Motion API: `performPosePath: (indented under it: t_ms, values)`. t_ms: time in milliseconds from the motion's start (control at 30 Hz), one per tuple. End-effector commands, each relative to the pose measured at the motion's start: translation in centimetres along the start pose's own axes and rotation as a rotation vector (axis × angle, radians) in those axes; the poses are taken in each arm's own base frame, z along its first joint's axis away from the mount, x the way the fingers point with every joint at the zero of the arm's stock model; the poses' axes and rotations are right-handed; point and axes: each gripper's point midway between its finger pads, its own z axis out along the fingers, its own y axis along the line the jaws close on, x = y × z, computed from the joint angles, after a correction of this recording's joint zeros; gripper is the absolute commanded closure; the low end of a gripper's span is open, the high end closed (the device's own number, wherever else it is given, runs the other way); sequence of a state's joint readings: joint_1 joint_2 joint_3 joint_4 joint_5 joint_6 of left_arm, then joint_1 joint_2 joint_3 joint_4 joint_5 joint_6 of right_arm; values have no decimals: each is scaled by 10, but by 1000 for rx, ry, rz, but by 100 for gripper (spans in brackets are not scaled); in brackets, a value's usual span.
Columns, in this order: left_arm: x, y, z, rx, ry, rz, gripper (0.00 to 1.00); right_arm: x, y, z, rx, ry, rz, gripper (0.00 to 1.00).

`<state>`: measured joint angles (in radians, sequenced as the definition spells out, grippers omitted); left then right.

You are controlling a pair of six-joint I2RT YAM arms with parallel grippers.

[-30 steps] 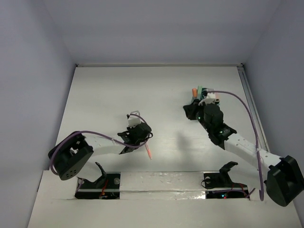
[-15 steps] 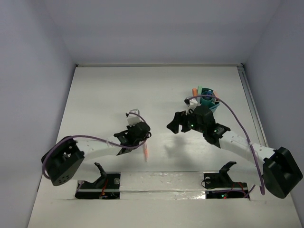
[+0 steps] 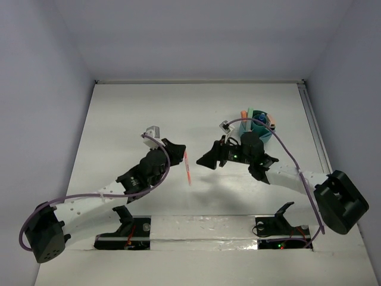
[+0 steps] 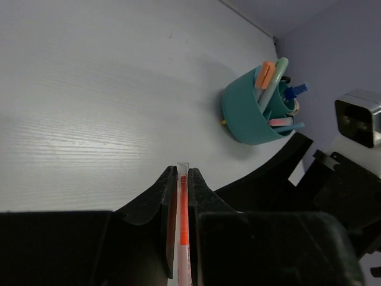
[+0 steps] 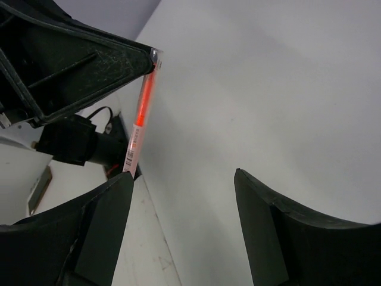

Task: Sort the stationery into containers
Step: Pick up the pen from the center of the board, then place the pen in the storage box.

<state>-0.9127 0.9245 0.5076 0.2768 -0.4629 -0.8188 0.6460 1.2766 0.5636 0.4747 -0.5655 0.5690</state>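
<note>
Clear glossy plastic pen (image 4: pixel 183 232), orange core. Smooth semi-matt teal plastic cup (image 4: pixel 241 119). White table (image 4: pixel 89 89), faint wood grain, slight sheen.

pen (image 4: pixel 183 238): orange, clear barrel | cup (image 4: pixel 241 116): teal | table (image 4: pixel 89 89): white

Orange pen (image 4: pixel 183 229) rear end cut off at bottom edge; teal cup (image 3: pixel 266 134) near side hidden behind right arm (image 3: pixel 286 173), contents recognisable as pens.
</note>
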Motion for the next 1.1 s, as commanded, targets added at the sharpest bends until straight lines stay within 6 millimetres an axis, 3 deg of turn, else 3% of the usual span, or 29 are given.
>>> performPosePath:
  t_ms: [0,533,633,667,767,833,867,900,967,1000,1067]
  values:
    - [-4,-10,-4,71,-14,-18,100,-14,40,11,-181,-33,-15,25]
    - [7,-25,-8,190,16,-43,100,-8,47,39,-263,-19,52,37]
    - [8,-25,-8,197,20,-44,100,-9,46,42,-269,-25,71,50]
    - [7,-26,-9,201,19,-45,100,-9,45,43,-269,-25,74,64]
    - [5,-28,-11,213,16,-39,100,-12,44,46,-260,-31,77,85]
    - [3,-29,-12,214,14,-29,100,-16,44,46,-255,-39,77,93]
    - [3,-28,-12,209,13,-15,96,-18,45,47,-253,-46,73,99]
    - [1,-29,-12,206,13,-6,86,-19,41,48,-225,-47,76,100]
    - [-3,-30,-13,203,3,13,74,-30,38,51,-186,-67,59,100]
    - [-7,-33,-13,207,-3,18,62,-32,28,53,-128,-78,58,100]
    - [-13,-33,-16,197,-19,32,52,-47,26,53,-77,-117,29,100]
